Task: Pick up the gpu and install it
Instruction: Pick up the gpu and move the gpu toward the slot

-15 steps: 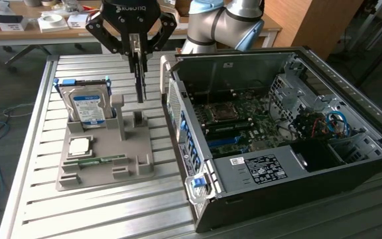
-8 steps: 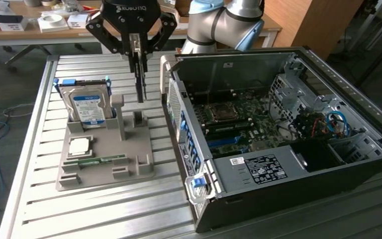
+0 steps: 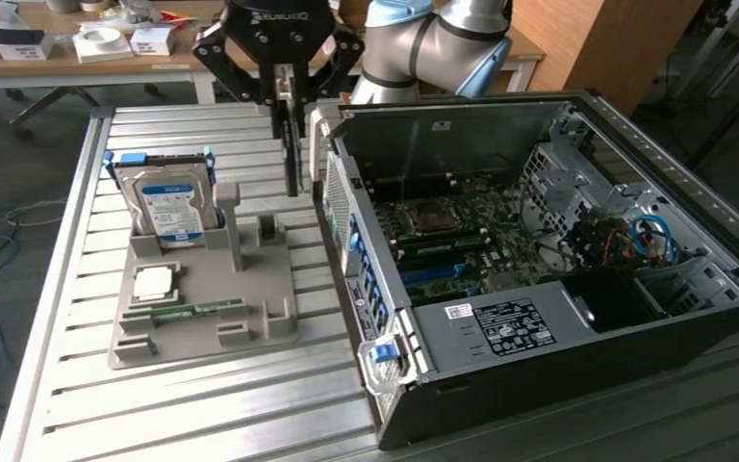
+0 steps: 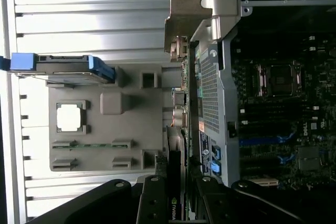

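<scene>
— While the arm (image 3: 446, 38) hangs over the desk (image 3: 216, 404), what do its fingers (image 3: 292, 94) have?
— They are closed narrowly on the gpu (image 3: 292, 154), pinching its top edge. The thin dark card hangs upright below them, seen edge-on.
— Where is that?
— Between the grey holder tray (image 3: 151, 351) on the exterior view's left and the open computer case (image 3: 523, 327) on the exterior view's right, just beside the case's rear panel (image 3: 357, 250) and toward its far end. In the wrist view a green logo (image 4: 172, 205) shows on the card right between the fingers.
— What sits in the tray?
— A silver hard drive (image 3: 170, 207) with a blue-white label stands upright in the far slot. Nearer, a square processor (image 3: 154, 281) and a narrow green memory stick (image 3: 196, 310) lie flat.
— And the case?
— It lies on its side with the lid off, the motherboard (image 3: 472, 221) facing up. Blue cables (image 3: 652, 236) curl inside toward the exterior view's right.
</scene>
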